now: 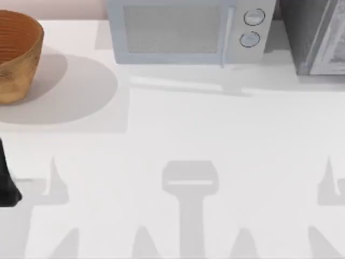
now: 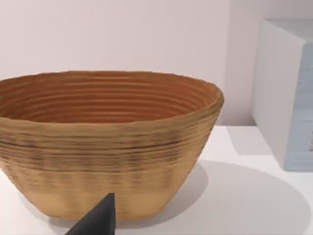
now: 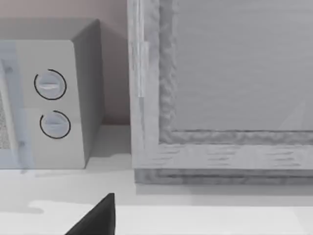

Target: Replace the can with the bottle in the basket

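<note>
Kitchen: microwave [image 1: 186, 31] on counter [image 1: 215, 135].

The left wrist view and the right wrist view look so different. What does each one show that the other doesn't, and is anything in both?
The left wrist view alone shows the basket, a woven orange-brown bowl standing upright on the white table; what can be seen of its inside is bare ribbed wall. The right wrist view alone shows the microwave's two round knobs and a large grey framed cabinet beside it. Both share the microwave, seen as a pale side panel in the left wrist view, the table, and a dark fingertip poking in at the edge.
</note>
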Robot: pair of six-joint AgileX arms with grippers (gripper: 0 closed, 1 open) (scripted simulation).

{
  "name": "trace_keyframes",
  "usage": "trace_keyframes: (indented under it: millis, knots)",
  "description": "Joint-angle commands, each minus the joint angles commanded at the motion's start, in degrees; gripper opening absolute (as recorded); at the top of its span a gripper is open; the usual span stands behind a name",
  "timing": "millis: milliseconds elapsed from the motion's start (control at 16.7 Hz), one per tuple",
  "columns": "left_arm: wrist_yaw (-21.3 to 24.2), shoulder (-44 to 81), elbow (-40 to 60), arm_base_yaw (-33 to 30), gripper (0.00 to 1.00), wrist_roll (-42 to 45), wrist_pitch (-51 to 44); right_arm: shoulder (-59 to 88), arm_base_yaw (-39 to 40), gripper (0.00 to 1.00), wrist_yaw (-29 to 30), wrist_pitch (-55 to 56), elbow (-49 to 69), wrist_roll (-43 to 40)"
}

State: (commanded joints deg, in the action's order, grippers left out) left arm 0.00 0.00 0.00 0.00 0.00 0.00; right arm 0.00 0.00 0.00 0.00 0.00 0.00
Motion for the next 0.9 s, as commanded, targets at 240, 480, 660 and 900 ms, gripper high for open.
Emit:
trace_keyframes:
  millis: [240,480,660,900]
  knots:
    - [0.1,1.5,0.8,0.2,1.00,0.1,-1.1,0.0,0.0,1.00,0.0,0.0,0.0,0.0]
    - [0.6,10.7,8.0,1.4,1.00,1.2,-7.1,0.0,0.0,1.00,0.0,0.0,0.0,0.0]
    - [1.6,21.5,18.4,2.7,1.00,2.6,-13.5,0.0,0.0,1.00,0.0,0.0,0.0,0.0]
    - [3.5,39.5,37.1,4.9,1.00,5.0,-23.7,0.0,0.0,1.00,0.0,0.0,0.0,0.0]
